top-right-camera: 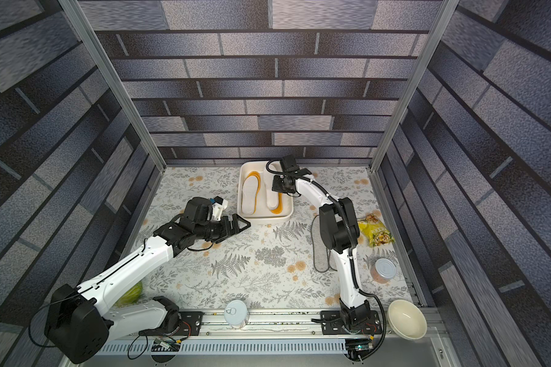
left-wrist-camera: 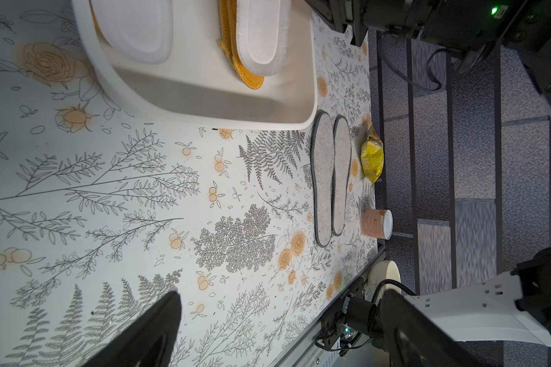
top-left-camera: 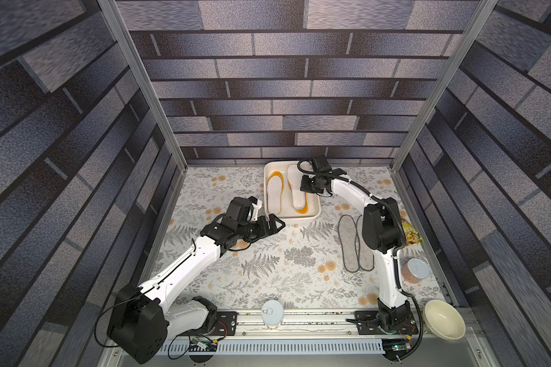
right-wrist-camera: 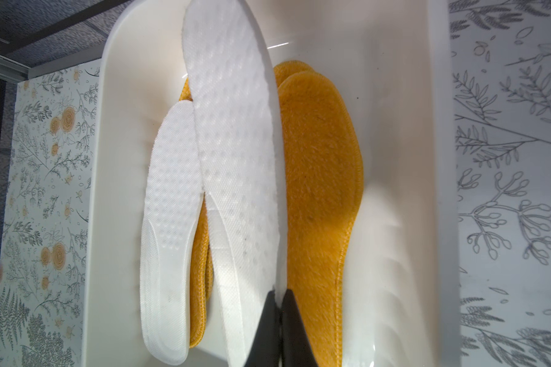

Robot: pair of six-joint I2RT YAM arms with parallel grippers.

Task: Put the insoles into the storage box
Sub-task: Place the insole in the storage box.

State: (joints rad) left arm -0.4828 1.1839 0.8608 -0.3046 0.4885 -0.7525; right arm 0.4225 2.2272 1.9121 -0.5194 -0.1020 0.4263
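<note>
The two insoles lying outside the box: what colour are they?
Pale grey felt insoles with dark grey edging; the left wrist view shows them best.

left arm (top-left-camera: 185,267) stretched forward, wrist well above desk | left gripper (top-left-camera: 277,222) jaws wide apart, empty | right arm (top-left-camera: 385,267) reaching far forward, elbow raised, wrist bent down | right gripper (right-wrist-camera: 279,295) jaws pinched on insole (right-wrist-camera: 233,143)

Glossy plastic storage box (right-wrist-camera: 401,111); dimpled foam insole (right-wrist-camera: 236,143); fuzzy orange insole (right-wrist-camera: 318,190).
</note>
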